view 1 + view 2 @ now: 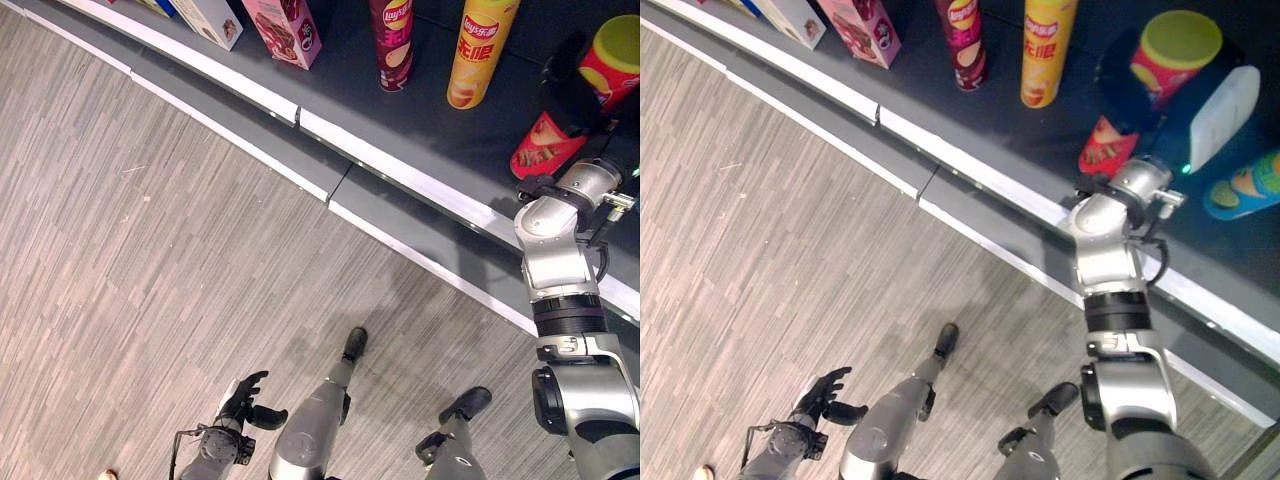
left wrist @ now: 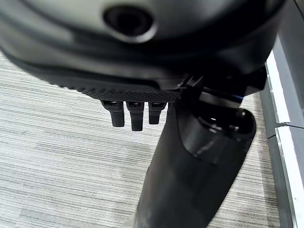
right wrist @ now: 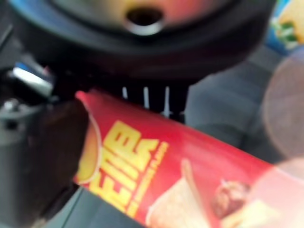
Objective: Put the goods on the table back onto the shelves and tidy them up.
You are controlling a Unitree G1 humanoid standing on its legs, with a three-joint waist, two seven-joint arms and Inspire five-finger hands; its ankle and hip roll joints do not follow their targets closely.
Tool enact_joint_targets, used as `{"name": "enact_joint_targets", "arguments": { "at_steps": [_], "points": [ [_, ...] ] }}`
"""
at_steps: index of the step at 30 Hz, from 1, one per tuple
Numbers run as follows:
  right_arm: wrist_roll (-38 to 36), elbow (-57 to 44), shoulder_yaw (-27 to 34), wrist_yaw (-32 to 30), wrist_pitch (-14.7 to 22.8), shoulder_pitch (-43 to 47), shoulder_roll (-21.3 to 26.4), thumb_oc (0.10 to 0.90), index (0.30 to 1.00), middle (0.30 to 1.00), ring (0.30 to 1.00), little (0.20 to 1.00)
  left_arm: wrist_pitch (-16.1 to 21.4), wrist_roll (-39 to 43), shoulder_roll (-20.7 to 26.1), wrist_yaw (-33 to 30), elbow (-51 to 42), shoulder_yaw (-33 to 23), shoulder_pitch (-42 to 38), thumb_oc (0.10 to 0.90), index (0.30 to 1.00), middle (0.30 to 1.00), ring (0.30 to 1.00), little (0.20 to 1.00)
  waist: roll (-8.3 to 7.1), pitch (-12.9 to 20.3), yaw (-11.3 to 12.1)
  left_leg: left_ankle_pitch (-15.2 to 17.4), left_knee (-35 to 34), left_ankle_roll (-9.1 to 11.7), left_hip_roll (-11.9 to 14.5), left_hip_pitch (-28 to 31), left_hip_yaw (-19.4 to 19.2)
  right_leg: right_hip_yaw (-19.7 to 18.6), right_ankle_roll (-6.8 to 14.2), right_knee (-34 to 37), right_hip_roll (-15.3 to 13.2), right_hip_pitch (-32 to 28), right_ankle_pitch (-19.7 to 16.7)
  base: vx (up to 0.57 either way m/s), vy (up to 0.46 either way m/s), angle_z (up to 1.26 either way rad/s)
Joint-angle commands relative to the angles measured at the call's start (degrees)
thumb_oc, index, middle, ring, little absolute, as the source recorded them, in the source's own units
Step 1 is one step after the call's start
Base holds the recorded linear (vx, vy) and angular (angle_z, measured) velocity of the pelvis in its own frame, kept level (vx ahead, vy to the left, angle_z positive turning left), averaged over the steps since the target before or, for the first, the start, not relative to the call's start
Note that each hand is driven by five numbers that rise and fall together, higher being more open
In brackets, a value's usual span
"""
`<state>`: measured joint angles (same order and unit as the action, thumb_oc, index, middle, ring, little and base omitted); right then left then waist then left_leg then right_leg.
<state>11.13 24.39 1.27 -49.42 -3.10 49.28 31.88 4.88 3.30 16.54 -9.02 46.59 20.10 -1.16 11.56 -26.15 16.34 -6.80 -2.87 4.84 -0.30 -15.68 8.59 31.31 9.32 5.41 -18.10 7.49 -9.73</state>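
Right hand (image 1: 1137,112) seemingly wrapped around glossy red cylindrical can (image 1: 1160,75); left hand (image 1: 243,398) slack-fingered

The dark shelf (image 1: 400,120) has a white strip along its front edge. On it stand a pink box (image 1: 285,28), a dark red chip can (image 1: 392,42) and a yellow chip can (image 1: 478,52). Beyond these, farther along the shelf, are a red chip can (image 1: 1150,90) with a yellow lid and the white back of the right hand.

Red can (image 1: 1160,75) with yellow-green lid; yellow can (image 1: 480,50); maroon can (image 1: 392,42).

Large yellow lettering on red can (image 3: 190,175), red characters on yellow can (image 1: 480,50), round logo on maroon can (image 1: 392,40)
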Motion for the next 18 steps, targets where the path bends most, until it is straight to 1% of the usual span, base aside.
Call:
{"name": "enact_joint_targets", "arguments": {
  "at_steps": [1, 7, 12, 18],
  "points": [
    [5.9, -5.1, -2.1, -4.6, 3.2, 7.6, 8.5, 0.400, 0.300, 0.300, 0.300, 0.300, 1.2, 0.6, 4.4, -2.5, 0.7, 4.3, 1.2, 0.800, 0.900, 0.900, 0.900, 0.900, 1.21, 4.0, 0.8, 3.7, 0.9, 0.3, 0.4, -2.4, 0.2, -2.5, 4.7, -7.6, -4.7, 1.1, 5.1, 0.00, 0.000, 0.00],
    [5.1, -3.6, -2.6, -5.4, 3.2, 8.7, 9.9, 0.400, 0.300, 0.300, 0.300, 0.300, 1.5, 1.4, 4.3, -2.8, -0.1, 4.5, 1.0, 0.800, 0.900, 0.900, 0.900, 0.900, 1.77, 3.8, 1.0, 3.5, 0.8, 0.4, -0.2, -3.3, 0.5, -2.4, 4.9, -7.3, -4.9, 1.9, 4.9, 0.00, 0.000, 0.00],
    [4.4, -1.7, -4.0, -5.6, 3.4, 9.7, 10.1, 0.400, 0.300, 0.300, 0.300, 0.300, 2.1, 2.7, 4.8, -3.2, -1.9, 4.7, 0.2, 0.800, 0.900, 0.900, 0.900, 0.900, 1.38, 3.8, 1.1, 3.7, 1.1, 0.3, -0.3, -4.0, 0.8, -2.1, 4.7, -7.5, -4.8, 2.2, 5.1, 0.00, -0.019, 0.04],
    [4.8, -0.1, -5.1, -5.2, 3.1, 9.5, 11.7, 0.400, 0.300, 0.300, 0.300, 0.300, 2.4, 3.1, 5.2, -3.1, -3.3, 4.5, 0.3, 0.800, 0.900, 0.900, 0.900, 0.900, 1.54, 3.8, 1.3, 3.5, 0.9, 0.4, -0.6, -4.3, 1.3, -1.8, 4.7, -7.7, -4.8, 2.3, 5.4, 0.01, -0.006, 0.05]
  ]
}}
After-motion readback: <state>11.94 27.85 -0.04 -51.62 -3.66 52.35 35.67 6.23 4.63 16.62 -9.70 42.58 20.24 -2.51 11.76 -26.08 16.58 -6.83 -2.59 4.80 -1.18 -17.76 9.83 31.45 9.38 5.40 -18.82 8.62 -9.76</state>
